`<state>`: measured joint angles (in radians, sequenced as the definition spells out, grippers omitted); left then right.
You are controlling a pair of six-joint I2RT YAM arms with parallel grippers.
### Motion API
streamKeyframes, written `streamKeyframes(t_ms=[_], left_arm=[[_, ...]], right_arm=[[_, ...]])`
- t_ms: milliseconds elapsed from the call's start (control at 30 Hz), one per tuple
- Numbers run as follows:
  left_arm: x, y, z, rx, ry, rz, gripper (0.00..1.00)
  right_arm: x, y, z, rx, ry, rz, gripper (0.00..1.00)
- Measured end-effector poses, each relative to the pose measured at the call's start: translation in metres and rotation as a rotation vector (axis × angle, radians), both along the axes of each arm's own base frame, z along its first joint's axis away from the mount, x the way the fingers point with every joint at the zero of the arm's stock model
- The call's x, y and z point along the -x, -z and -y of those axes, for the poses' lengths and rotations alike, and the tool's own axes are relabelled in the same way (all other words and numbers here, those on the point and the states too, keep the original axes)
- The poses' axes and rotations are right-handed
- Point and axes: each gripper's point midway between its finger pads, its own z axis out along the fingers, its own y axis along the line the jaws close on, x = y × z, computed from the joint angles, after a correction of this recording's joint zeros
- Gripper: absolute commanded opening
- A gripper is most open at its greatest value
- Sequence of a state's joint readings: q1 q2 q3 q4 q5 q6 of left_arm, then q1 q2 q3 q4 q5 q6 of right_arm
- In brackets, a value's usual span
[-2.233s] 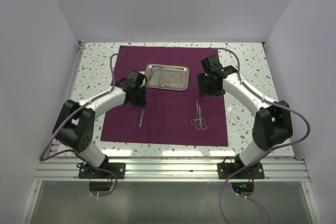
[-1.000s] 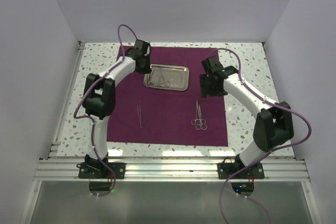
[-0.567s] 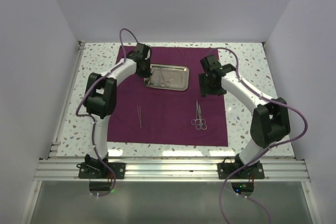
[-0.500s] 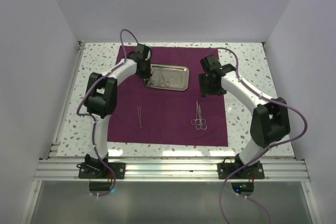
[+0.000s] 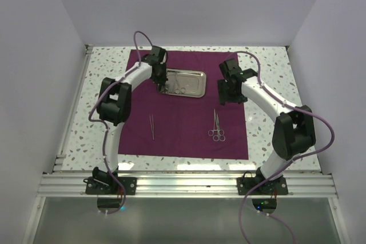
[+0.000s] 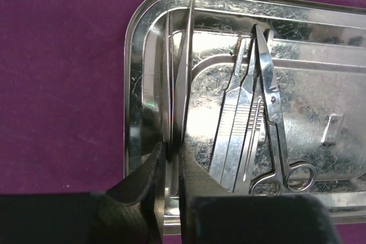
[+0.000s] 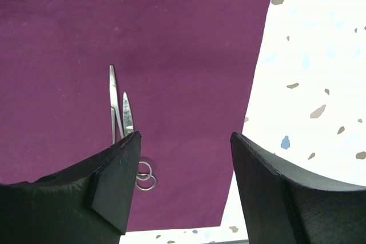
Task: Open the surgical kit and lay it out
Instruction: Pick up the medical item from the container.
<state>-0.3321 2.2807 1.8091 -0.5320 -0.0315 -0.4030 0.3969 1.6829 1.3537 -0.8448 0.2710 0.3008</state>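
The surgical kit's maroon cloth lies spread flat with the steel tray at its back. My left gripper is down in the tray's left end. Its jaws stand narrow, shut on thin steel tweezers that lie along the tray's left wall. Scissors and a flat steel handle lie beside them in the tray. Another pair of tweezers and a pair of scissors lie on the cloth. My right gripper hovers open above the cloth, near those scissors, holding nothing.
Speckled white tabletop borders the cloth on all sides, and its right strip shows beside my right gripper. White walls enclose the table at the left, back and right. An aluminium rail runs along the near edge.
My left gripper has moved from the cloth by the tray's back left corner into the tray's left end, and its jaws have opened slightly. The right arm has barely moved.
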Motion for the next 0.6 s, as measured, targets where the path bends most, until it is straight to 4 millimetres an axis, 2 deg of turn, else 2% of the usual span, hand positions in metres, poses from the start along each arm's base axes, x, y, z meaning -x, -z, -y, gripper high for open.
streamKeyframes(t_ms=[67, 300, 600], left_arm=[[-0.004, -0.002, 0.001, -0.005, -0.004, 0.003, 0.0], [-0.008, -0.007, 0.001, -0.014, -0.011, 0.013, 0.0], [-0.001, -0.017, -0.001, -0.018, -0.006, -0.017, 0.0]], right_arm=[[0.0, 0.0, 0.0, 0.0, 0.0, 0.0, 0.68], [0.0, 0.0, 0.0, 0.0, 0.0, 0.0, 0.68], [0.0, 0.0, -0.001, -0.003, -0.001, -0.001, 0.67]])
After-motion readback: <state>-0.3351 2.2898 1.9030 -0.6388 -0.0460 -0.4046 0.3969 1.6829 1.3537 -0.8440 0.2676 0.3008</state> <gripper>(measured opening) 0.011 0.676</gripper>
